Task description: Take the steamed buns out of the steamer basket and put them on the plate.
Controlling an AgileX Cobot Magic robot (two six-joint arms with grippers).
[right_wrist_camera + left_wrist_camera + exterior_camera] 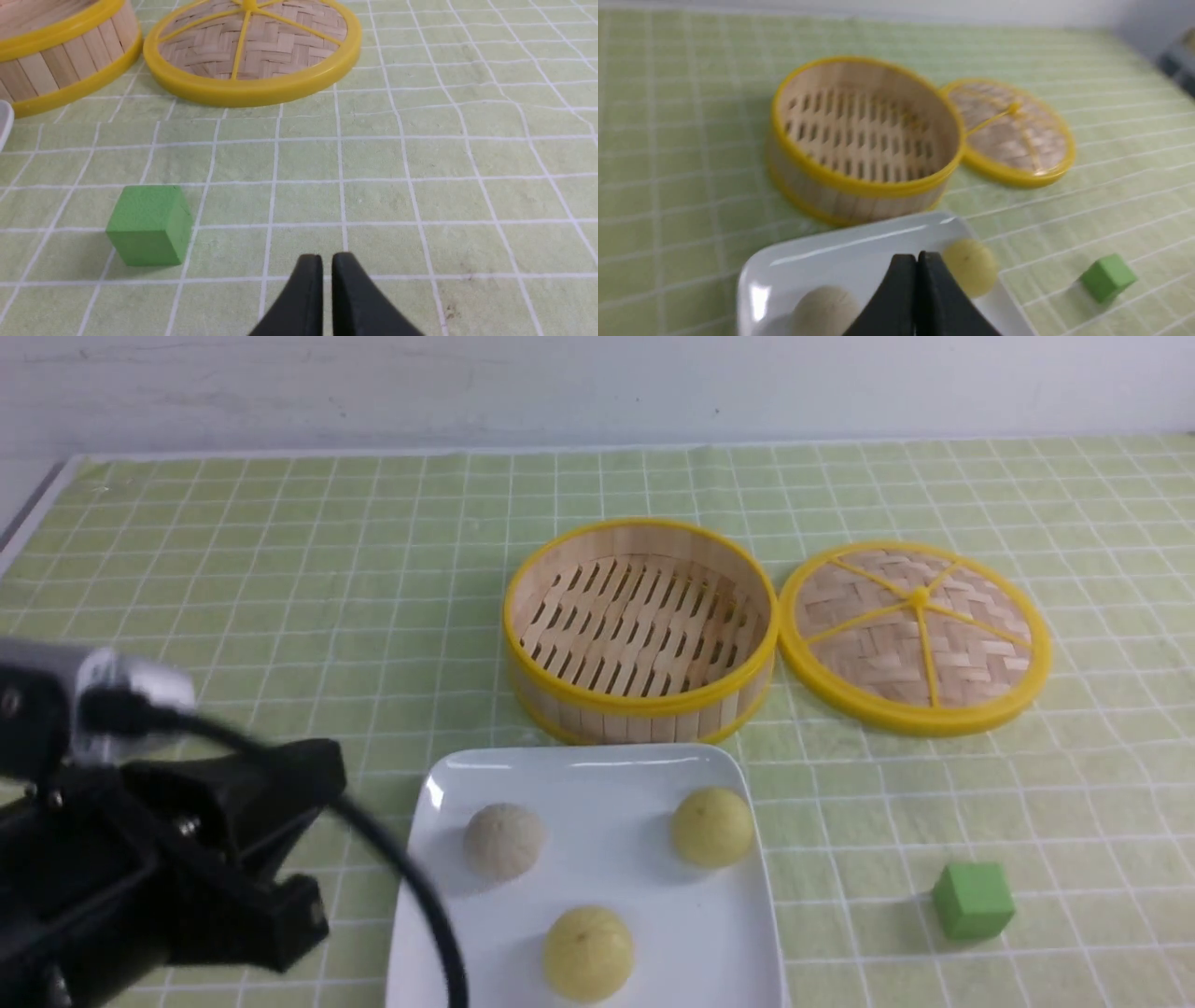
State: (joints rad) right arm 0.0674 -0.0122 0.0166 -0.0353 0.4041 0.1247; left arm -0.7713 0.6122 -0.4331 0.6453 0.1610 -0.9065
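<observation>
All three steamed buns lie on the white plate (597, 775): a greyish-white one (504, 840) on the left, a pale yellow one (712, 826) on the right, another yellow one (588, 952) at the front. Behind the plate the steamer basket (640, 705) holds nothing; its slatted floor is bare. My left arm (187, 840) hovers at the plate's left side. In the left wrist view my left gripper (916, 256) is shut and holds nothing, above the plate between the grey bun (824, 308) and a yellow bun (973, 266). My right gripper (327, 259) has its jaws slightly parted over bare cloth.
A flat woven lid (915, 635) with yellow spokes lies right of the basket. A green cube (973, 900) sits on the green checked cloth right of the plate, a little to one side of my right gripper in its wrist view (149, 224). A wall runs behind the table.
</observation>
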